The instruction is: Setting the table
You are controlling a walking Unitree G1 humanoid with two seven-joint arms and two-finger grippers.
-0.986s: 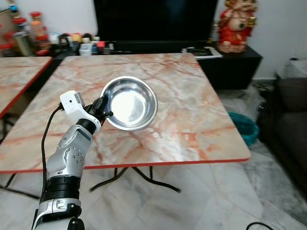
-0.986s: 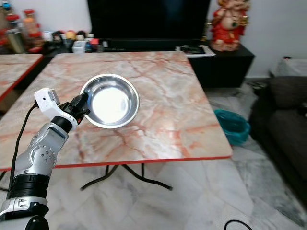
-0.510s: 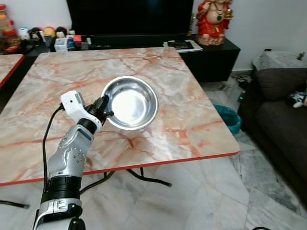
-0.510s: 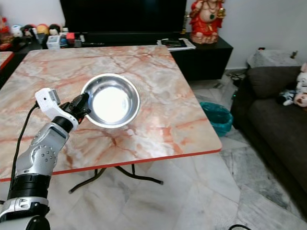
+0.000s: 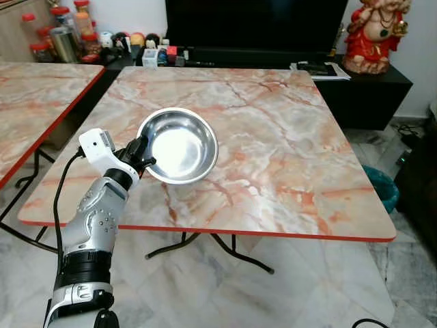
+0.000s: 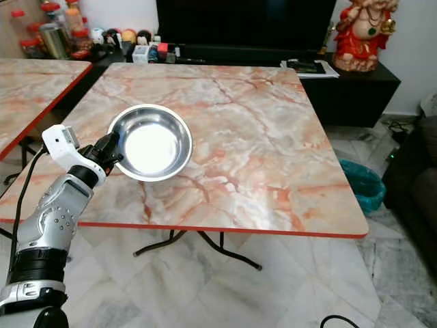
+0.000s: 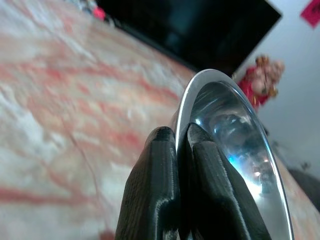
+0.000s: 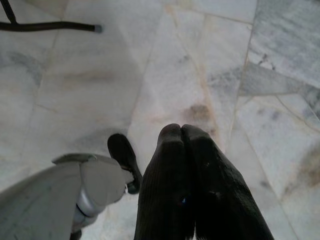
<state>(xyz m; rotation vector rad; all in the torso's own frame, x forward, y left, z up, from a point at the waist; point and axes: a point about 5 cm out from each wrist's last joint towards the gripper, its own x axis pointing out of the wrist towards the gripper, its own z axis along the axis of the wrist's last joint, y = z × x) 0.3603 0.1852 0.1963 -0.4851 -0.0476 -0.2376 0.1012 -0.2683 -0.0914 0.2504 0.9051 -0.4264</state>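
Steel bowl (image 5: 177, 145) is held above the near left part of the marble table (image 5: 287, 157), tilted so that its shiny inside faces the head camera. Its rim is pinched at the left edge by the left gripper (image 5: 141, 154), the two black fingers (image 7: 155, 190) being pressed together with only the thin metal wall between them, as seen in the left wrist view. The silver left arm (image 5: 95, 219) is raised from below the table's red-trimmed front edge. A second marble table (image 5: 34, 89) stands to the left. Behind both, a dark television (image 5: 252, 24), a red figurine (image 5: 375, 34) and assorted jars are seen. The right gripper (image 8: 187, 200) hangs over the pale tiled floor (image 8: 150, 75), its fingers closed against each other and empty.
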